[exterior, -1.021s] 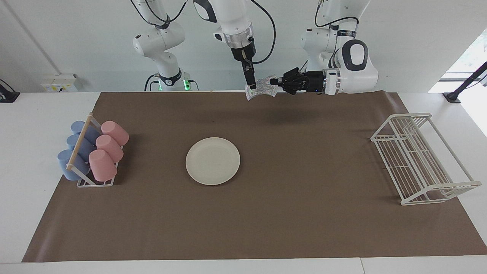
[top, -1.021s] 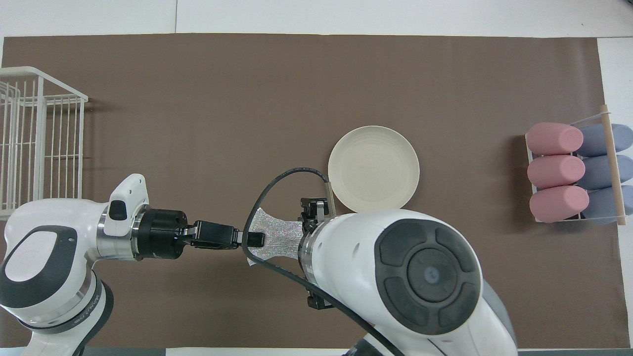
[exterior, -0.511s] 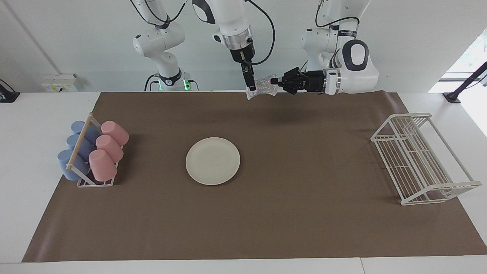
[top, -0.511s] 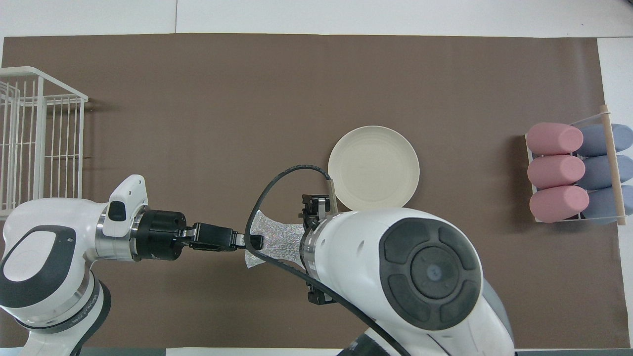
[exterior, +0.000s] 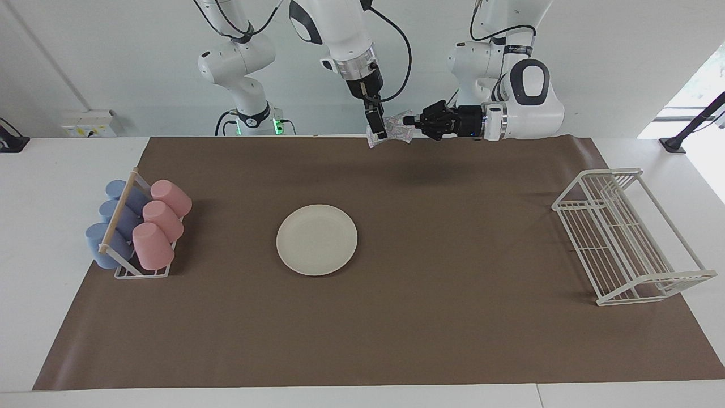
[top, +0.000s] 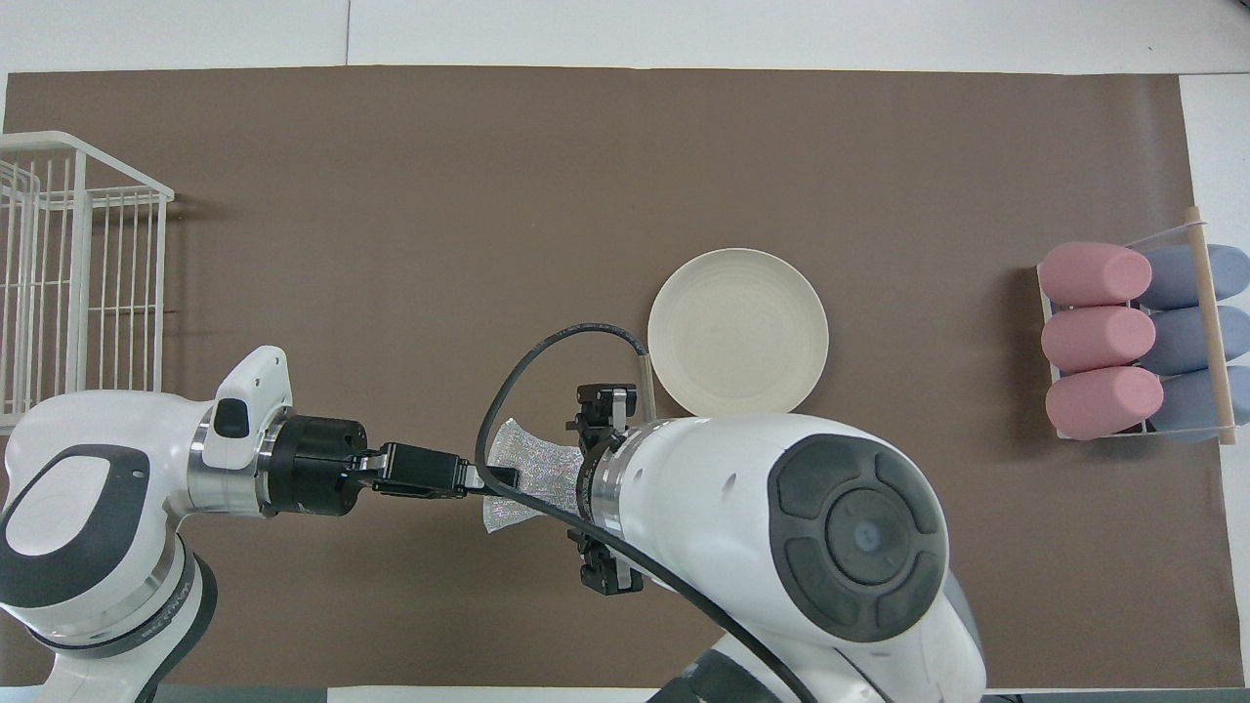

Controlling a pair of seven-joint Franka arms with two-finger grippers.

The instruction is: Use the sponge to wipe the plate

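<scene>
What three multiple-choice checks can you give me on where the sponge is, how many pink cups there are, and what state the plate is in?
1. Where is the sponge?
A. Lying on the plate
B. Up in the air between the two grippers
C. Lying on the mat

2. How many pink cups are there?
A. Two
B. Three
C. Five

3. What state is the plate in?
A. Standing on its edge
B. Lifted by the right gripper
C. Lying flat on the mat, untouched

Answers:
1. B: the sponge hangs above the mat, with the left gripper shut on one end and the right gripper at the other.
2. B: three pink cups lie in a row beside the blue ones.
3. C: the plate lies flat, with neither a gripper nor the sponge on it.
</scene>
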